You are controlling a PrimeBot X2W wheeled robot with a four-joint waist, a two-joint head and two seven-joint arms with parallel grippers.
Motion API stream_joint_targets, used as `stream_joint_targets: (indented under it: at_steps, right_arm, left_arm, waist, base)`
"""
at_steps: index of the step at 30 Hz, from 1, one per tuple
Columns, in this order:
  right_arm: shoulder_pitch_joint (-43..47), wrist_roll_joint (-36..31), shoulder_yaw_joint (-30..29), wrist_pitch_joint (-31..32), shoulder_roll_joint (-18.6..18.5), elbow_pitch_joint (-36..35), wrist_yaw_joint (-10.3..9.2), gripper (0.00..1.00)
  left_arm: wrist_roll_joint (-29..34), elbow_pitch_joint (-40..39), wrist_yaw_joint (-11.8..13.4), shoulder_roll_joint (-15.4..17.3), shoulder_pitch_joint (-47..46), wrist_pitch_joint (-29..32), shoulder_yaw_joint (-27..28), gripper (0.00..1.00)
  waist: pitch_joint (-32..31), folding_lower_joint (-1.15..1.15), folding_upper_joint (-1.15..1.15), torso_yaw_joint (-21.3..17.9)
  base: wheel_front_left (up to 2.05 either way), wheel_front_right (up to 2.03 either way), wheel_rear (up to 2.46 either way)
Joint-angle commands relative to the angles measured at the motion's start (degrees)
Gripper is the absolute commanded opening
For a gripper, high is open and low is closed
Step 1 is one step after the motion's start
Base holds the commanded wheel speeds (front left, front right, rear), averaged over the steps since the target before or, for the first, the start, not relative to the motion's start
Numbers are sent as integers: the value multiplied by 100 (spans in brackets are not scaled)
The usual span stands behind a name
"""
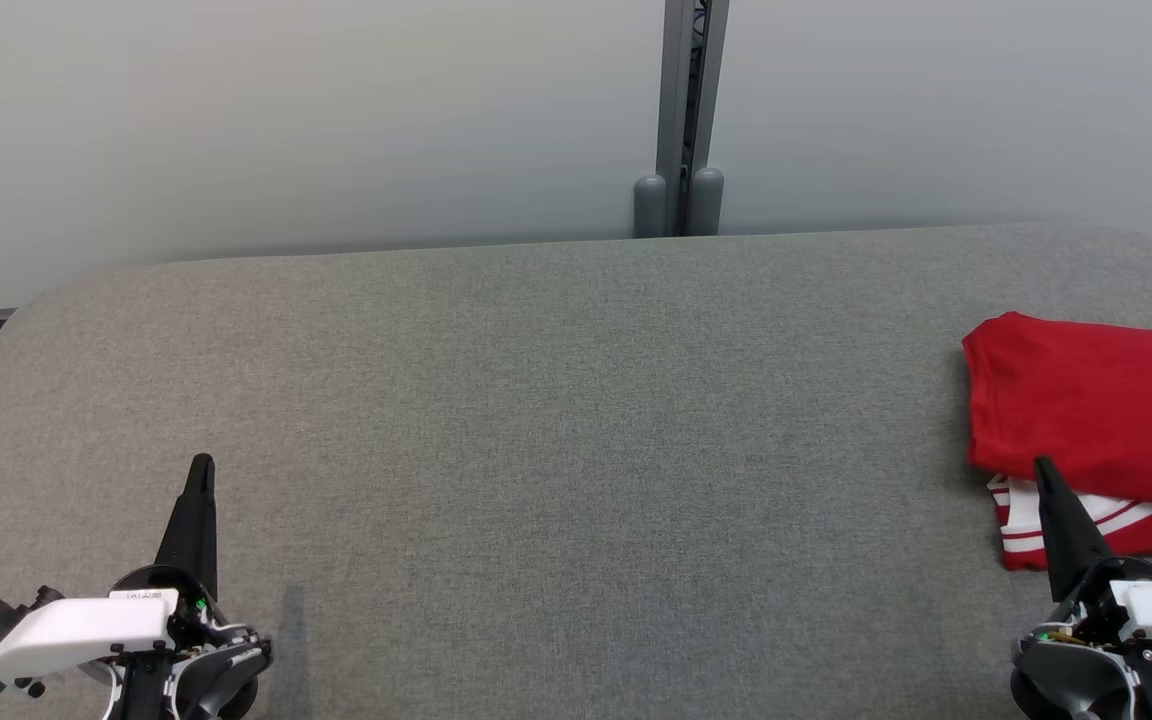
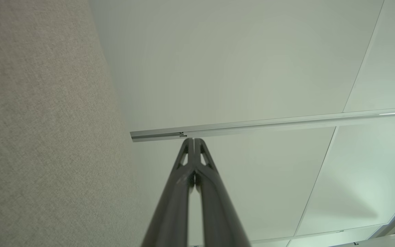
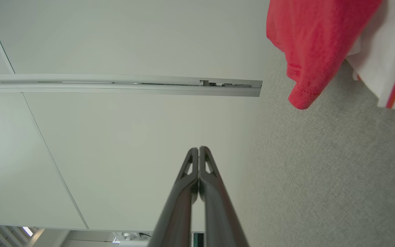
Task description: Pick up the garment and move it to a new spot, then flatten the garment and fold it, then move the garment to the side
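The garment [image 1: 1096,420] is red with white striped trim, lying folded at the right edge of the grey table [image 1: 556,420]. In the right wrist view its red corner [image 3: 314,44] and white trim show at the top right. My right gripper [image 1: 1043,466] is shut and empty, its tip in front of the garment's lower left part; I cannot tell whether it touches the cloth. In its own view the right gripper [image 3: 199,149] has its fingers pressed together. My left gripper [image 1: 202,462] stands shut and empty at the lower left, far from the garment; its tips [image 2: 193,140] meet.
A pale wall runs behind the table, with a grey vertical post [image 1: 681,120] at its middle. The table's rounded back corners sit at far left and far right. Wide bare grey surface lies between the two grippers.
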Motion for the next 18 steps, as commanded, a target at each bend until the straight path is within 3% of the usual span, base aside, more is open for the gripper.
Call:
stream_joint_targets:
  at_steps: [1,18]
  right_arm:
    - [-51,12,-9,22,-23,-16,1,0]
    - [-51,13,-8,21,-23,-16,1,0]
  left_arm:
    - [-5,3,-27,25,-86,22,24,0]
    - [-6,3,-27,25,-86,21,23,0]
  waist:
    - [0,0,0,0]
    - [0,0,0,0]
  base:
    - [0,0,0]
    - [0,0,0]
